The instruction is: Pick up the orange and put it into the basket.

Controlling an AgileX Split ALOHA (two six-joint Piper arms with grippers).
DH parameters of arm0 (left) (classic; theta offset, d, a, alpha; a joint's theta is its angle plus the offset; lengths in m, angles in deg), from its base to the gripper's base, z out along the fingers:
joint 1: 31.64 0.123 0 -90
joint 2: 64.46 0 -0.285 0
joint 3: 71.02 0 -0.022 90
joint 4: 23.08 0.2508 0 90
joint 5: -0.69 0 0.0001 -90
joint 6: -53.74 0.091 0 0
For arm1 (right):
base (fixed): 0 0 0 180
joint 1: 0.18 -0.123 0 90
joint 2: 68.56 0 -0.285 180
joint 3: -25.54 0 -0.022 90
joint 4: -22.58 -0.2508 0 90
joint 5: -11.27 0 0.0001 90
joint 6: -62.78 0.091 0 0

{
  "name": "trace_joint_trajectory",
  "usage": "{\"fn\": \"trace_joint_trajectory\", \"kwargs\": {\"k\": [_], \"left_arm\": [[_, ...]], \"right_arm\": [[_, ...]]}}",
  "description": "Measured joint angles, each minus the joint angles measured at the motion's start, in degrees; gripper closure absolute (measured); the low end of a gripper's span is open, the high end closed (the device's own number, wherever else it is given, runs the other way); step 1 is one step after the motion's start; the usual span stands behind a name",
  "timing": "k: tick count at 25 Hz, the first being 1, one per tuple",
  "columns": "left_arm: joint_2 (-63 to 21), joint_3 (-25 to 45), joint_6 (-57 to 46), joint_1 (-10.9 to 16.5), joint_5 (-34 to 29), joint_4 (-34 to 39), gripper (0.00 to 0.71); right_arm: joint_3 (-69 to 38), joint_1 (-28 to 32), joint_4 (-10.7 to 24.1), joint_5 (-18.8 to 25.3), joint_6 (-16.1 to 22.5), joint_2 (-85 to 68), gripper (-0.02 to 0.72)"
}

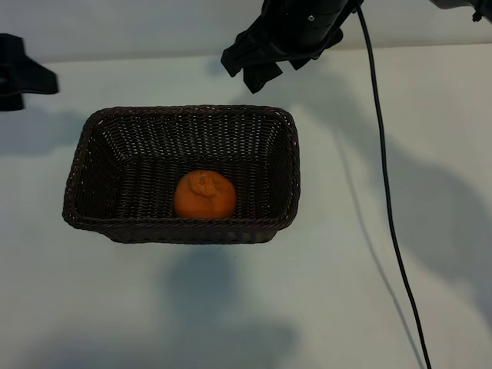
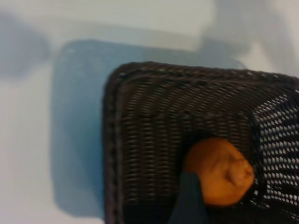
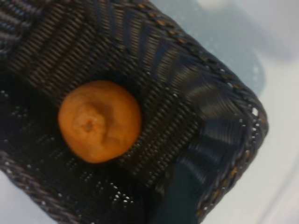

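A: Where's the orange (image 1: pixel 204 195)?
B: Lying inside the basket (image 1: pixel 92 146), against its near wall, well apart from the right gripper (image 1: pixel 257 65) up past the far rim.
A: Fingers?
B: Spread apart, gripping nothing; same for the left gripper (image 1: pixel 31 81)

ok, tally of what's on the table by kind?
orange: 1, lying inside the basket
basket: 1
cable: 1, trailing across the table
total: 3
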Motion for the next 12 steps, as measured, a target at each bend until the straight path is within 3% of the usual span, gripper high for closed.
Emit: {"fn": "trace_joint_trajectory", "kwargs": {"k": [5,12], "left_arm": [[2.01,0.00,0.17,-3.76,0.72,-0.53,0.122],[2.32,0.00,0.17,-4.45,0.84,-0.53,0.122]], "right_arm": [[0.00,0.00,-0.25,0.00,-0.27,0.00,0.109],[0.00,0.00,-0.36,0.00,-0.64,0.39,0.109]]}}
